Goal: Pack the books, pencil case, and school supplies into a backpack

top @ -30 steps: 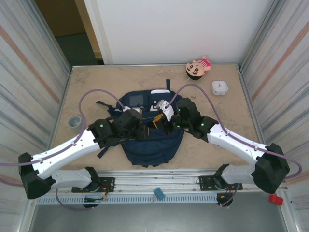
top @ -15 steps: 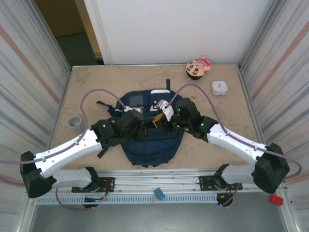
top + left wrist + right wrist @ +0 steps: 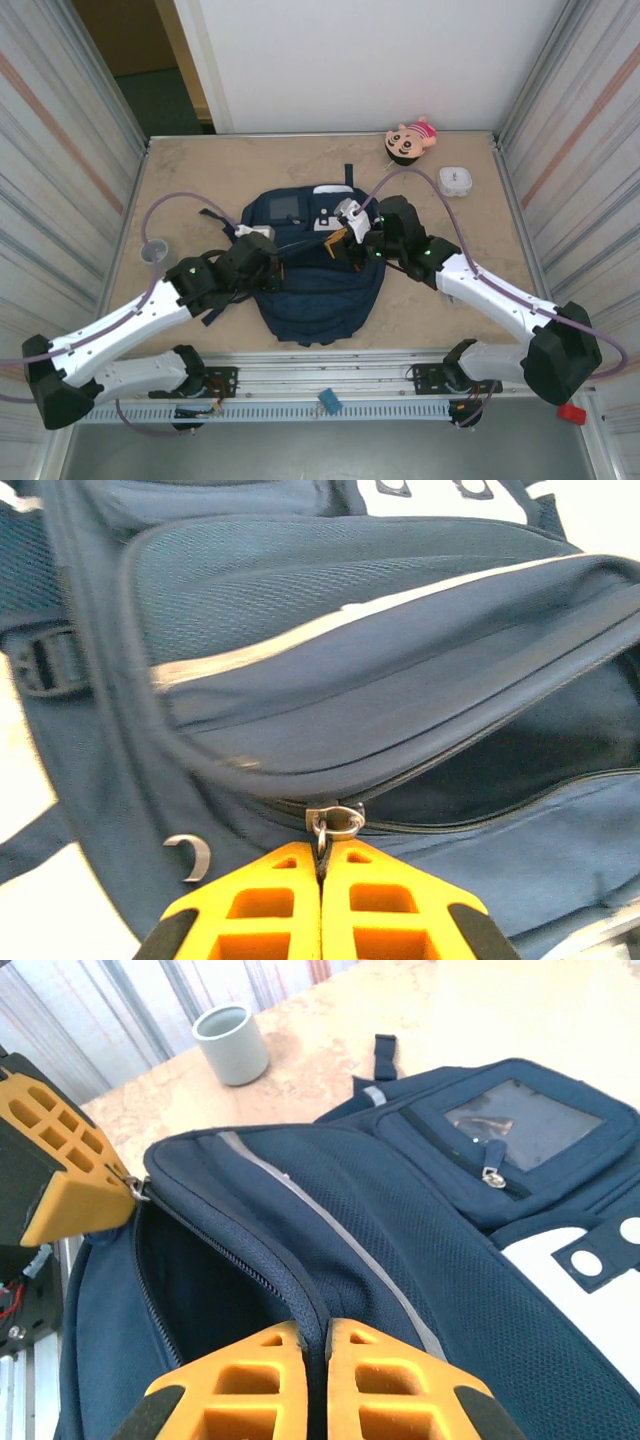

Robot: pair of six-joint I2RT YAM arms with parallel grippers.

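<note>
Two claws are clenched on the navy backpack, which lies flat midway between the table's left and right edges, closer to the near edge, with its white-patched top pocket pointing toward the far edge. The left claw has its orange fingers pressed together on the small metal zipper pull of the main compartment. To one side of the slider the zip stands parted, leaving a dark gap under the upper flap with its pale stripe. The right claw pinches the raised fabric lip of that same opening, zipper teeth running right into its closed fingers. From the right wrist view the left claw sits at the other end of the open mouth, touching the bag. A grey round cup stands near the left edge, well apart from the bag. A small white box sits near the far right corner, and a plush doll lies at the far edge beside it.
</note>
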